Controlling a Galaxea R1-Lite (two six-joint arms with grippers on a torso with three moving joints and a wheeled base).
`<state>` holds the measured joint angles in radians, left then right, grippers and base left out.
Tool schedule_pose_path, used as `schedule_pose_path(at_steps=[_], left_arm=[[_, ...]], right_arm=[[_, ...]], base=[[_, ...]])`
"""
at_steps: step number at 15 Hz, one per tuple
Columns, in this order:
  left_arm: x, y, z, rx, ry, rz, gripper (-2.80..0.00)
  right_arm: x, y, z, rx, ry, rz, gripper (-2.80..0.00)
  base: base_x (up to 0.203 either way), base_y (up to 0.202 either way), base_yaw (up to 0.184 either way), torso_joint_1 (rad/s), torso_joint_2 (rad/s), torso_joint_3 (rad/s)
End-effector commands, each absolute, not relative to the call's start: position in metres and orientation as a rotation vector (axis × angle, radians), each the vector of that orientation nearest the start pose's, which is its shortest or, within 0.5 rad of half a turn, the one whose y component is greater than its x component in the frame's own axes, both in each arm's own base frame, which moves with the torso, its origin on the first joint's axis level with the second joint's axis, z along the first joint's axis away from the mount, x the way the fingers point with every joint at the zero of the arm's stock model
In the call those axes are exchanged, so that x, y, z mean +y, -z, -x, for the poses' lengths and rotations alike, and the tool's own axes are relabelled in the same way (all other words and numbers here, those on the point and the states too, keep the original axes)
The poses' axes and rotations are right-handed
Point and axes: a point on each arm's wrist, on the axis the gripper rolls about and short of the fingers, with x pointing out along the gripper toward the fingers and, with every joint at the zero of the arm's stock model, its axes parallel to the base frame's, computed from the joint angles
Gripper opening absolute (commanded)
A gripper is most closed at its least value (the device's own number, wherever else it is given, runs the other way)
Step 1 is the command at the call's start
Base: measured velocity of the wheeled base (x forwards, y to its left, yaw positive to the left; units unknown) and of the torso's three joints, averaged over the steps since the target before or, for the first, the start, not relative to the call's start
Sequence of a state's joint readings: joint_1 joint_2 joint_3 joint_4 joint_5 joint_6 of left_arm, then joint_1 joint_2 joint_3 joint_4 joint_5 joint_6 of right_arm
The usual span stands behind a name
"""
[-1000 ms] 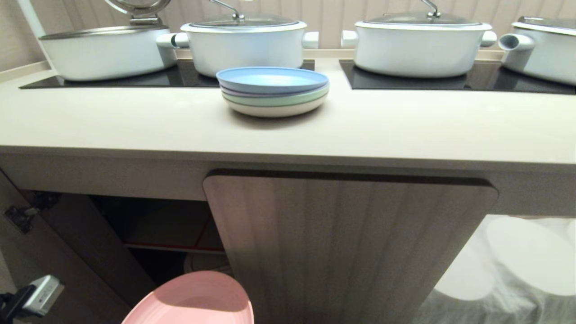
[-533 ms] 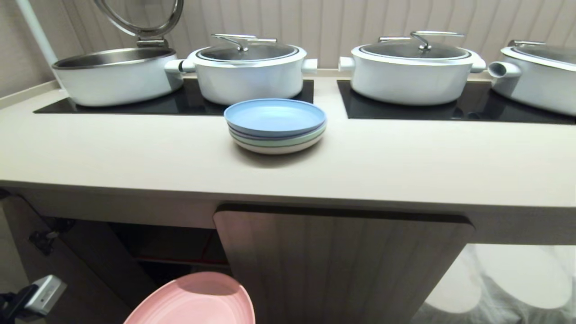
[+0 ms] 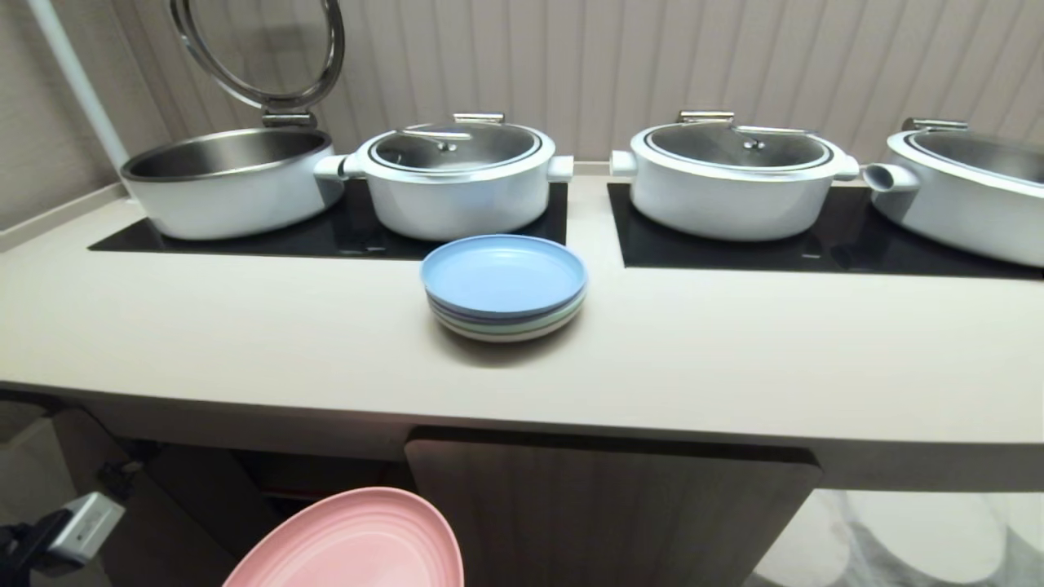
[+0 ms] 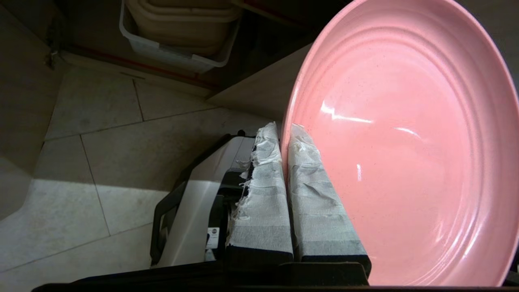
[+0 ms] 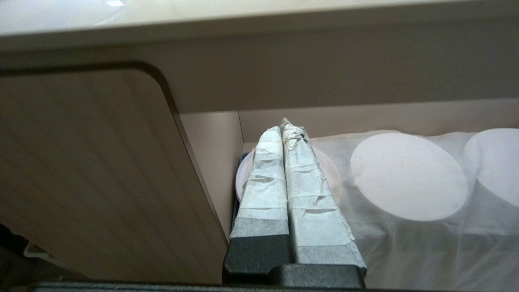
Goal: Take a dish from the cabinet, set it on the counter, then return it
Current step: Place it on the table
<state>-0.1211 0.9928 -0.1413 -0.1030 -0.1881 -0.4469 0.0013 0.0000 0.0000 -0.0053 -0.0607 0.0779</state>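
Raised since the earlier frame, the head camera now looks down on the worktop, and the stacked plates sit lower in view. Left gripper fingers pinch the pink dish by its rim, below the worktop's front edge before the open cabinet. Right gripper fingers pressed together, empty.

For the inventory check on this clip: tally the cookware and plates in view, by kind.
White pots on the cooktops: 4
Pink plates: 1
Plate stacks topped by blue: 1
Total: 6
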Motion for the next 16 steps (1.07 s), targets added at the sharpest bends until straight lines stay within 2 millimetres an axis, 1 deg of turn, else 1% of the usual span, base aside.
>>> schedule_pose_path(at_steps=[1,8,16], left_arm=[[-0.0144,-0.0997,-0.0823,0.811,0.126,0.452,-2.80],[-0.0144,-0.1008,-0.0830,0.806,0.126,0.453,-2.80],[-0.0146,-0.1035,-0.0846,0.796,0.129,0.453,-2.80]], right_arm=[[-0.0014,-0.0761,0.0228,-0.008,0.060,-0.078,-2.80],[-0.0014,-0.0760,0.0228,-0.007,0.060,-0.078,-2.80],[-0.0014,-0.0761,0.0228,-0.008,0.060,-0.078,-2.80]], base=[[0.000,0.000,0.000,0.261,-0.54,-0.296],[0.000,0.000,0.000,0.274,-0.59,-0.309],[0.000,0.000,0.000,0.183,-0.37,-0.195]])
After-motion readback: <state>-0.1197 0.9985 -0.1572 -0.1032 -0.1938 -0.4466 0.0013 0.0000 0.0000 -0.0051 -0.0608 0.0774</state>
